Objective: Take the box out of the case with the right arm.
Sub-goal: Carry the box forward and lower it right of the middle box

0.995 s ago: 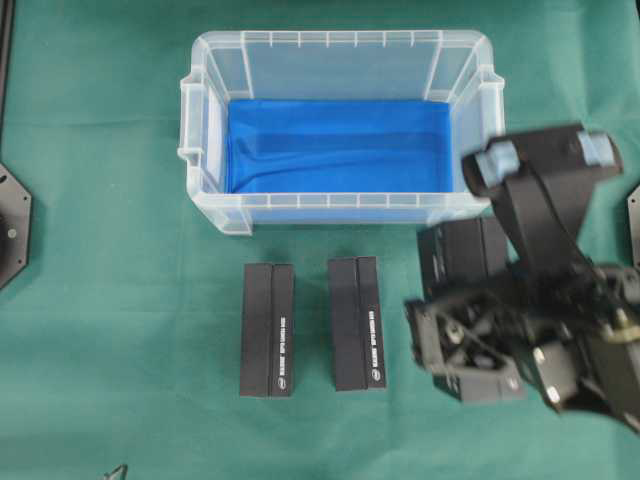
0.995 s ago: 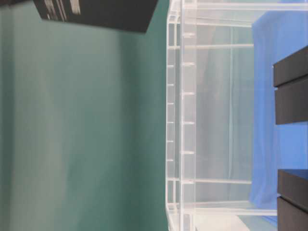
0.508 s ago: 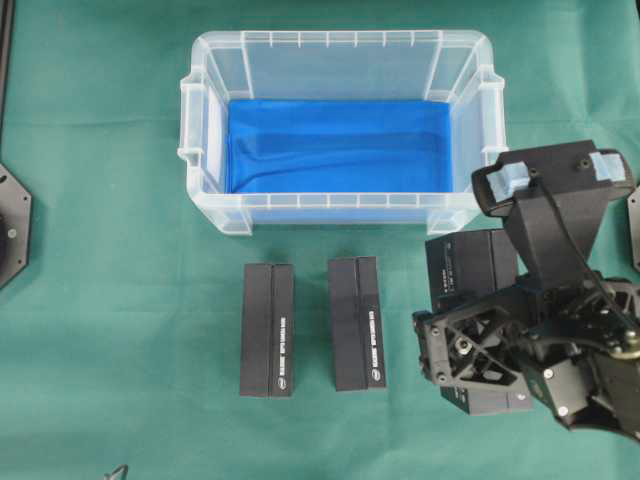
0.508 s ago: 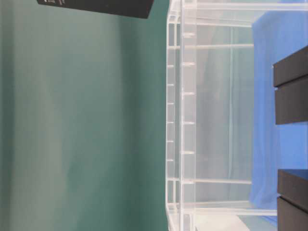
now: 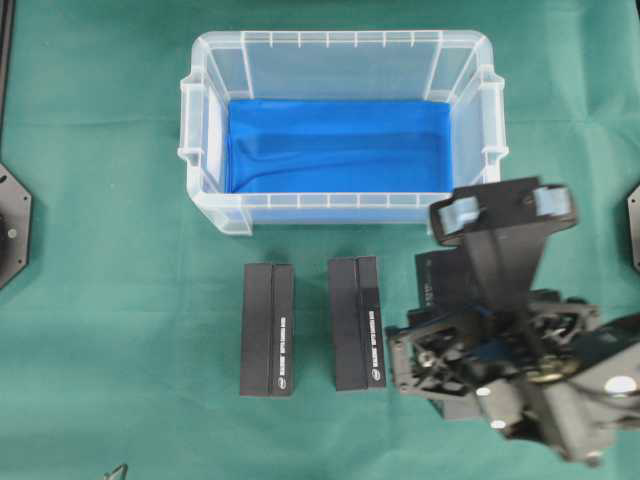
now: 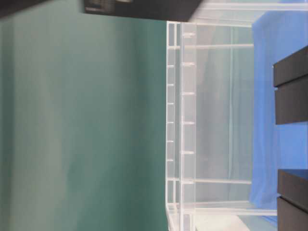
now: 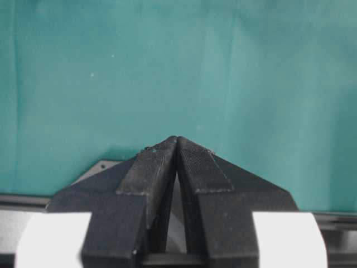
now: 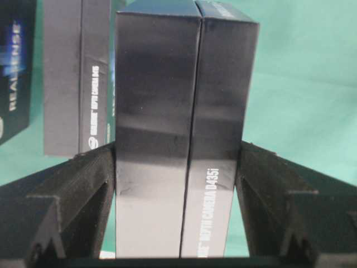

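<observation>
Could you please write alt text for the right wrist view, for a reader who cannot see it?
The right gripper is closed on an upright pair of black boxes, one finger pressed against each side. More black boxes stand behind on the green cloth.

Robot lab bench, green cloth-covered table (image 5: pixel 100 300), black robot arm (image 5: pixel 510 350), base mounts at edges

I see the box (image 8: pixel 184 139) between my right gripper's fingers (image 8: pixel 83 190) as black card with a soft sheen; the fingers look like matt, ribbed plastic. Beyond them, the case (image 5: pixel 340 55) is clear glossy plastic lined with blue cloth, on a matt green cloth table cover (image 5: pixel 100 300).
</observation>
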`<state>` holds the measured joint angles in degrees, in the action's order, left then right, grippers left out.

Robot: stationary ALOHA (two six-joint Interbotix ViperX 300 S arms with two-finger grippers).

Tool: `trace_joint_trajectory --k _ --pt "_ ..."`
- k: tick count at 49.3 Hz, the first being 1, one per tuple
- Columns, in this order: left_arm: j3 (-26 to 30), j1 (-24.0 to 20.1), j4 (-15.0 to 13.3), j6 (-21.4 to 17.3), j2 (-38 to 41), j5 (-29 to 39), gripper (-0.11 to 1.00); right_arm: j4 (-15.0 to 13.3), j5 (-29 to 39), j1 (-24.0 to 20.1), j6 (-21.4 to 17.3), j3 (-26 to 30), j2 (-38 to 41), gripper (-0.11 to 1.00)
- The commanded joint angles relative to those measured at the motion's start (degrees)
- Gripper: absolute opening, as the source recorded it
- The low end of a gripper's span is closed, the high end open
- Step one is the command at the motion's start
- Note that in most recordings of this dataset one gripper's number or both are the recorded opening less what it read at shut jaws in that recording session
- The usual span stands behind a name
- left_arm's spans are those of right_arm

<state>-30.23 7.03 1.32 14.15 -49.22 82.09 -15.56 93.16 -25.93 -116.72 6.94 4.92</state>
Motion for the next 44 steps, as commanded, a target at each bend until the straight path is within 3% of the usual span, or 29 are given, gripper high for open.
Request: trace_joint_trajectory --k 1,14,27,44 --pt "0.62 0.18 0.0 0.0 0.35 -0.26 0.02 0.26 -2.46 0.35 -0.88 -0.88 -0.09 0.66" --pt "0.53 0.09 0.0 0.0 0.35 -0.26 0.02 1.14 -8.61 0.44 -4.31 -7.91 0.79 0.66" --pt "0.62 0.09 0.0 0.09 0.26 -0.26 0.02 2.81 -16.35 0.44 -4.75 -14.59 1.05 0.66" --pt "0.62 0.18 0.0 0.0 0.18 -0.26 0.02 2.99 -23.73 0.62 -8.26 -18.72 1.93 0.66"
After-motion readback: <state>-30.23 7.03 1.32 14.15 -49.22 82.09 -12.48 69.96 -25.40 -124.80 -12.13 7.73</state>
